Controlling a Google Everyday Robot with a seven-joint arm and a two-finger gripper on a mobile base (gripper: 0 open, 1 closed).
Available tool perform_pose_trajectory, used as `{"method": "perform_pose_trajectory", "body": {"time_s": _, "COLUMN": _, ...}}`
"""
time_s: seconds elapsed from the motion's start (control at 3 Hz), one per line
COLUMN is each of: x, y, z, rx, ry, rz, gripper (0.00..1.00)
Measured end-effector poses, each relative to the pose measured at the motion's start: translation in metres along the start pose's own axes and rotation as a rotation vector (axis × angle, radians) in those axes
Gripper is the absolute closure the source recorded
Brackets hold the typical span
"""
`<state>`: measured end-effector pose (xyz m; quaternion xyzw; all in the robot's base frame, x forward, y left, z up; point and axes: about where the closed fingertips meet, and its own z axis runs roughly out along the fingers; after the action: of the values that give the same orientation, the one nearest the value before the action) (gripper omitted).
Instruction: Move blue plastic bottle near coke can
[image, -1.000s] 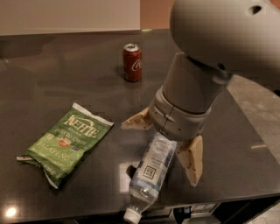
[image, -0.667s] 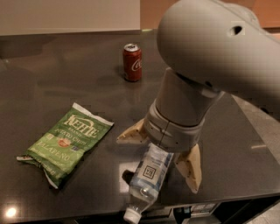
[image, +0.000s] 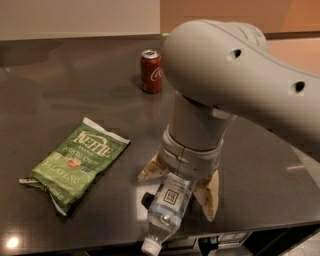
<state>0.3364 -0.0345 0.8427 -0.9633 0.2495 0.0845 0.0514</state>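
Observation:
The blue plastic bottle (image: 167, 210) lies on its side at the front edge of the dark table (image: 60, 85), its white cap pointing toward the front. The gripper (image: 179, 186) is directly above it, open, with one tan finger (image: 150, 169) to the bottle's left and the other to its right, straddling its upper end. The coke can (image: 151, 71) stands upright far back on the table, well apart from the bottle. The large grey arm hides the bottle's far end.
A green Kettle chips bag (image: 77, 162) lies flat on the left of the table. The table's front edge runs just under the bottle's cap. A pale wall stands behind the table.
The arm has come lower and a little left, bringing the open fingers down around the bottle. The bottle, can and chips bag have not moved.

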Motion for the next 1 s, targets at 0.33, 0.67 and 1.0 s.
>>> {"method": "perform_pose_trajectory", "body": {"time_s": 0.33, "x": 0.008, "y": -0.002, "z": 0.004, "rx": -0.028, "ry": 0.006, "rz": 0.021, "gripper": 0.42}}
{"method": "perform_pose_trajectory", "body": {"time_s": 0.67, "x": 0.018, "y": -0.007, "z": -0.002, "rx": -0.037, "ry": 0.016, "rz": 0.066, "gripper": 0.64}}
{"method": "perform_pose_trajectory", "body": {"time_s": 1.0, "x": 0.045, "y": -0.021, "z": -0.023, "rx": -0.029, "ry": 0.016, "rz": 0.178, "gripper": 0.88}}
